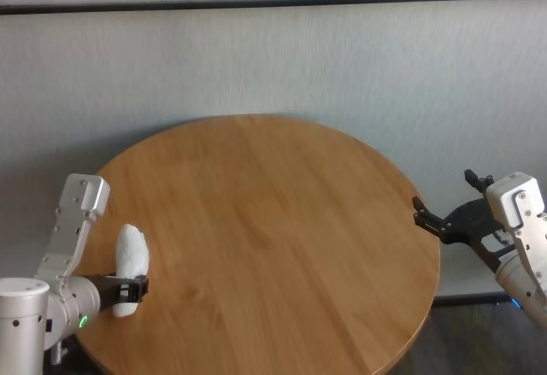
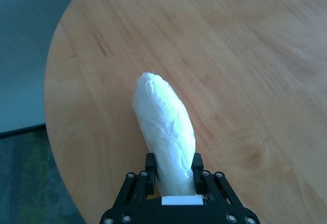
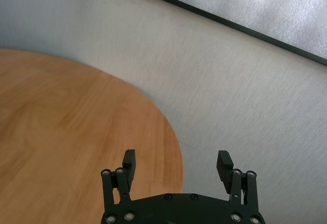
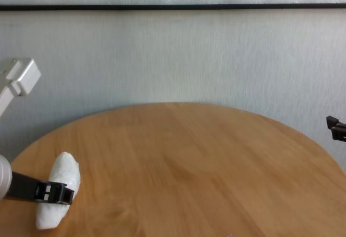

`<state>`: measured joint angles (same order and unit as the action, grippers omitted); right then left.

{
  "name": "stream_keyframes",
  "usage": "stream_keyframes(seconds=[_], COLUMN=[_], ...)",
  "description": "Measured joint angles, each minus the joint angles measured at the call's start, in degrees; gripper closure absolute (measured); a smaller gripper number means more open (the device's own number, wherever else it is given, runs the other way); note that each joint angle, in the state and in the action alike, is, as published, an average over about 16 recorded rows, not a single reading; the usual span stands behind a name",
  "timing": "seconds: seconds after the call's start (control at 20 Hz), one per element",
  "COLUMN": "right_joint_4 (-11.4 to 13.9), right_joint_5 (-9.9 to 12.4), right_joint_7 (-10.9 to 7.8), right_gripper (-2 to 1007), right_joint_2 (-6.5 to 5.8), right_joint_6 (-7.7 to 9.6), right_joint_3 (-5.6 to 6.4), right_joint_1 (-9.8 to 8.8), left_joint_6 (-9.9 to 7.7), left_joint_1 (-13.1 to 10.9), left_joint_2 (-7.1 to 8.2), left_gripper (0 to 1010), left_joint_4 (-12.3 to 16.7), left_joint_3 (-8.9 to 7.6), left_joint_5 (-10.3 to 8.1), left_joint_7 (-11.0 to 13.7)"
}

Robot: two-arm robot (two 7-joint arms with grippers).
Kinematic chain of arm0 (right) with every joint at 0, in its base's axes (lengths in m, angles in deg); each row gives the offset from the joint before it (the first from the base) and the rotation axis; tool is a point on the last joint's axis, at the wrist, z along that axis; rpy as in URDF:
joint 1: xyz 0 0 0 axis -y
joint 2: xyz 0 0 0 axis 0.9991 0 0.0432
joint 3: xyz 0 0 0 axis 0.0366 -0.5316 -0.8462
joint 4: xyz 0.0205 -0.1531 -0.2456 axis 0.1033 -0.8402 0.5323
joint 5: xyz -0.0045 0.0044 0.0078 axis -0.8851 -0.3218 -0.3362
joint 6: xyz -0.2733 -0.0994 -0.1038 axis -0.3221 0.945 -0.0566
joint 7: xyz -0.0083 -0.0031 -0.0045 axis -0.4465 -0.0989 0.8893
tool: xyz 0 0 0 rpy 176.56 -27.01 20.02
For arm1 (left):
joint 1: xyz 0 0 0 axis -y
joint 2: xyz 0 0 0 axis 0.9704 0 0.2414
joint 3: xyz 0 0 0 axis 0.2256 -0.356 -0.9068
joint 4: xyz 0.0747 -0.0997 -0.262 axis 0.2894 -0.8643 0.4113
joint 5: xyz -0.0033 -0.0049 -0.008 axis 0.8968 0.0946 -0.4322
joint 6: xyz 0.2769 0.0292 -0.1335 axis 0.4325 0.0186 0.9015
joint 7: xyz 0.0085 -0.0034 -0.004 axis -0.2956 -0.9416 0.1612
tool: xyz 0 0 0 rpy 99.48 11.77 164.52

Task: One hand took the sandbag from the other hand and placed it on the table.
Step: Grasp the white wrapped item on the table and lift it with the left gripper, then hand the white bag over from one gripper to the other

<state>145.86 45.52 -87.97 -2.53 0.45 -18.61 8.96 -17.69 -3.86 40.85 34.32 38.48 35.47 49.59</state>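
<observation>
- A pale grey wall [image 1: 282, 59] with a dark horizontal strip [image 1: 273, 1] near the top of the frame backs the scene in the head view; a round wooden table [image 1: 273, 238] of warm light-brown grain fills the centre and lower part.
- At the lower left of the head view, the left gripper [image 1: 130, 290], on a silver wrist with a green light, reaches in over the table's left edge.
- Its black fingers [image 2: 150, 169] are clamped on the white sandbag [image 1: 132, 264], one on each side of the pouch towards its near end, as the left wrist view shows.
- The sandbag is a wrinkled, loaf-shaped pouch at the lower left of the table; most of its length runs from the fingers toward the back of the table and a short end sticks out on the near side.
- Whether its near end touches the wood cannot be told.
- At the right edge of the head view, the right gripper [image 1: 444, 217] hangs just off the table's right rim, well apart from the sandbag.
- Its fingers [image 3: 129, 162] stand wide apart with nothing between them.
</observation>
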Motion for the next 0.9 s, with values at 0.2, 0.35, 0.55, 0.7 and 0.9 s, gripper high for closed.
stream_keyframes(seconds=[0.2,0.35,0.55,0.7,0.9], right_joint_4=[0.00,0.00,0.00,0.00,0.00], right_joint_5=[0.00,0.00,0.00,0.00,0.00], right_joint_7=[0.00,0.00,0.00,0.00,0.00], right_gripper=[5,5,5,5,5], right_joint_2=[0.00,0.00,0.00,0.00,0.00], right_joint_6=[0.00,0.00,0.00,0.00,0.00], right_joint_3=[0.00,0.00,0.00,0.00,0.00], right_joint_1=[0.00,0.00,0.00,0.00,0.00], left_joint_6=[0.00,0.00,0.00,0.00,0.00], left_joint_1=[0.00,0.00,0.00,0.00,0.00], left_joint_2=[0.00,0.00,0.00,0.00,0.00], left_gripper=[589,609,629,640,648], left_joint_4=[0.00,0.00,0.00,0.00,0.00], left_joint_3=[0.00,0.00,0.00,0.00,0.00], left_joint_5=[0.00,0.00,0.00,0.00,0.00], left_joint_7=[0.00,0.00,0.00,0.00,0.00])
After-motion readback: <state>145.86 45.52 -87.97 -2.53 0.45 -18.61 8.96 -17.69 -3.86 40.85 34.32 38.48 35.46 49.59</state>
